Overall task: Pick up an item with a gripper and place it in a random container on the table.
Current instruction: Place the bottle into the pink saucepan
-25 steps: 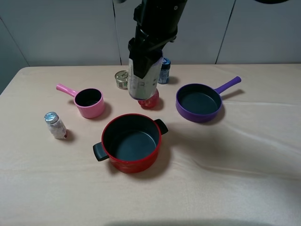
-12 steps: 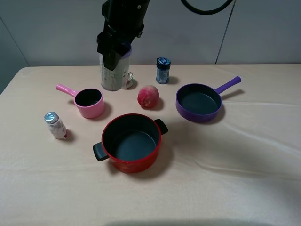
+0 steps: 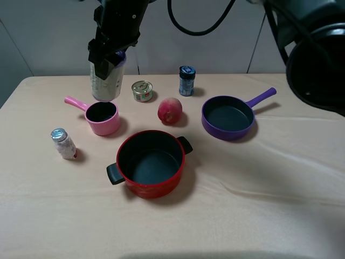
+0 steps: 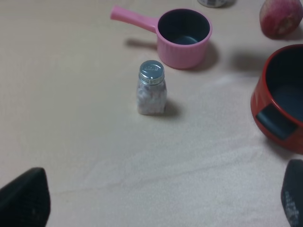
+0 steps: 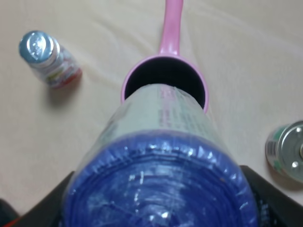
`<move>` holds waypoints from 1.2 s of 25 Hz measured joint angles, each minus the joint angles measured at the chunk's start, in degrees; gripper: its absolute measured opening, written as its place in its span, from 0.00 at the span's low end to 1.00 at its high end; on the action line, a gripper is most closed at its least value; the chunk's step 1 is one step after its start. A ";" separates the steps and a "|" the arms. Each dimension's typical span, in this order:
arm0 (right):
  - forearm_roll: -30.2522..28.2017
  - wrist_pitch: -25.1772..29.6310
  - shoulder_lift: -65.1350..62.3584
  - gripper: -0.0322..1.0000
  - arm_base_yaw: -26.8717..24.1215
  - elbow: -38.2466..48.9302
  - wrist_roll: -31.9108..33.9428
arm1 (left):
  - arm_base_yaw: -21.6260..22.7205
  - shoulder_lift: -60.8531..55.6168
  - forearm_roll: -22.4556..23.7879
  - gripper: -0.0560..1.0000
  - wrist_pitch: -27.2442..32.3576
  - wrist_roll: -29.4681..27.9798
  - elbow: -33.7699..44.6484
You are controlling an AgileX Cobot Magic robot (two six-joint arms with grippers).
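My right fingers (image 3: 101,54) were pinched on the purple-wrapped top of the cream canister (image 3: 107,82), which hung upright off the bench (image 3: 259,189), over the 12 o'clock edge of the pink saucepan (image 3: 105,128) in the high view. From my right wrist, the canister (image 5: 165,156) filled most of the picture, with the saucepan's dark mouth (image 5: 163,73) showing just beyond its lower end, so the two were nearly lined up but not squarely. My left fingers (image 4: 23,198) were spread wide and empty, high over the bench near the small foil-capped bottle (image 4: 151,92). I judged the carry to be at its end and the placing step in hand. The next move called for a small shift toward the saucepan's centre, then a straight descent. The canister looked barely narrower than the mouth, so I expected it could catch the rim and tip. The tin (image 3: 142,90) at the saucepan's 2 o'clock and the red pot (image 3: 180,172) at its 5 o'clock stood clear.
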 joint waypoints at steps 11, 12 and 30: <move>0.08 -3.39 5.36 0.48 0.00 -0.80 -3.17 | 0.00 0.00 0.00 0.99 0.00 0.00 0.00; 0.08 -4.23 5.58 0.48 0.00 -0.80 -3.37 | 0.00 0.00 0.00 0.99 0.00 0.00 0.00; 0.56 -8.64 9.24 0.48 0.00 -0.80 -5.10 | 0.00 0.00 0.00 0.99 0.00 0.00 0.00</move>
